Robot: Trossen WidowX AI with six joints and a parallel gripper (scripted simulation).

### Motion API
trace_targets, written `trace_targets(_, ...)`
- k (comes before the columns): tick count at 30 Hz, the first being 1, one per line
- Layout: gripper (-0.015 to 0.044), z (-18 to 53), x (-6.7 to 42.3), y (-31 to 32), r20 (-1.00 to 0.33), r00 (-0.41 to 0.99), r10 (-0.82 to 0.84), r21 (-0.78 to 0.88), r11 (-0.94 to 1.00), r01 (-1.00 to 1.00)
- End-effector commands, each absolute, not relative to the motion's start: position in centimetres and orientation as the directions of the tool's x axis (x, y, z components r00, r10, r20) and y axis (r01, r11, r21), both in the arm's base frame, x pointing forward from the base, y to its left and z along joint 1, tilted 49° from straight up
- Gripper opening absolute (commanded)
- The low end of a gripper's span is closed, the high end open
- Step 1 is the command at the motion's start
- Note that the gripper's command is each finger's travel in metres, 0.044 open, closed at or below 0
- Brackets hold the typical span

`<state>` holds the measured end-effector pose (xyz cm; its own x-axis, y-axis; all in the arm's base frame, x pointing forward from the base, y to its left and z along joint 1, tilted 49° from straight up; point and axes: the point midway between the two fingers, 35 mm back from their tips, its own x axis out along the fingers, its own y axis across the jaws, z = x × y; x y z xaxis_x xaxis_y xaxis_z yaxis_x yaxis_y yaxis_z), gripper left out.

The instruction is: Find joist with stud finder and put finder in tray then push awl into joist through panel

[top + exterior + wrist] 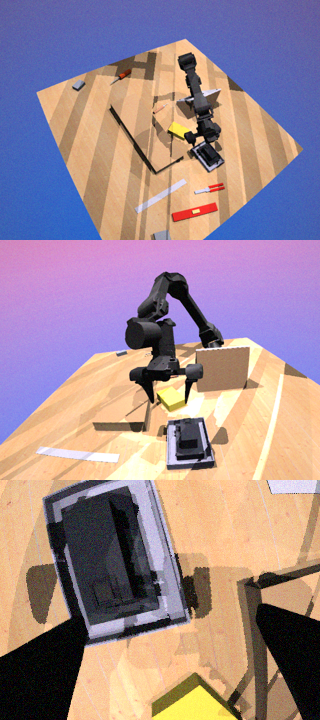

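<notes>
We see the gripper [168,395] hanging spread wide and holding nothing above the near corner of the floor panel [134,121], its dark fingers [149,392] pointing down. The stud finder [189,438], a dark blocky unit, lies in the grey tray [169,446] just in front of the panel, so we judge that part of the job done.

The awl [160,108] is next. It lies flat near the panel's far edge, a slim tool with a pale wooden handle and a thin metal tip. We expect it to be light and stiff, and prone to roll or twist if pinched off-centre; the thicker handle looks the surest place to take hold, leaving the point free for a vertical push.

A yellow block [171,398] sits beside the panel almost under the fingers, between the gripper and the awl, and may need clearing by height. An upright brown board [222,369] stands just behind, close to the arm's path.

Well away from the work lie an orange-handled screwdriver [121,76], a small grey block [78,84], a pale flat strip [160,196], a red-handled tool [209,189] and a red spirit level [195,211].
</notes>
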<state>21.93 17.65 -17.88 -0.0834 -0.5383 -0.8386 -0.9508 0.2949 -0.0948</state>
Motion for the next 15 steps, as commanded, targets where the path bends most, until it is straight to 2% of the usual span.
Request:
trace_targets(1, 0.044, -13.5, 25.5, 13.5, -0.833, -0.067, -0.55, -0.224, 0.444, -0.867)
trace_targets(8, 0.044, -5.6, 28.1, 3.1, -0.784, -0.071, -0.617, -0.456, 0.649, -0.609)
trace_targets(15, 0.044, 1.2, 25.2, -7.4, -0.701, -0.134, -0.7, -0.655, 0.707, -0.266)
